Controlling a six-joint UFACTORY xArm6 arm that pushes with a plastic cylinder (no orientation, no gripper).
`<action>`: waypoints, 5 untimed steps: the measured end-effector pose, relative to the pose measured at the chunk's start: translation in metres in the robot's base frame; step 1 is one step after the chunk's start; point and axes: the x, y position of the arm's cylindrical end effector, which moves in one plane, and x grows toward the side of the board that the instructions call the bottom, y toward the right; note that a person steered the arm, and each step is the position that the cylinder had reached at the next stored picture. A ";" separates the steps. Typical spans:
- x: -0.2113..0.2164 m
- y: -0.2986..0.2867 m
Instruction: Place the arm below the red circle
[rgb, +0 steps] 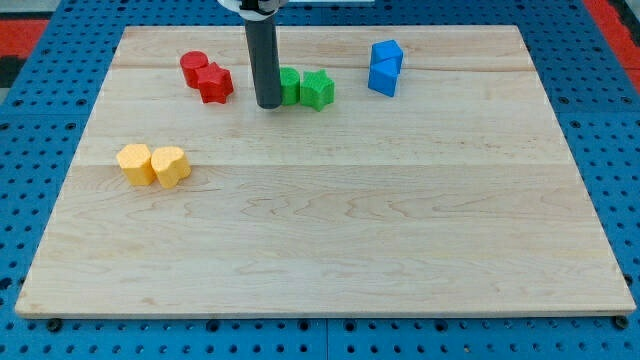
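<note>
A pale wooden worktop (320, 250) fills the view, seen from above its bottom edge. At the view's left sit two yellow blocks (152, 165), touching, one a hexagon, the other a heart. Near the top left, the red circle (194, 67) touches a red star-like block (215, 83) at its lower right. Next comes the dark rod; my tip (269, 105) rests just beside a green block (289, 86), which touches a green star (318, 90). Two blue blocks (384, 68) sit together further right. There is no claw, only the rod. Judging the step: the approach is under way. The tip seems to need to travel toward the view's left, stopping below the red circle and clear of the red star-like block.
</note>
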 end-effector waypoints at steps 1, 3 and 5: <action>0.001 0.000; 0.001 0.018; 0.001 -0.021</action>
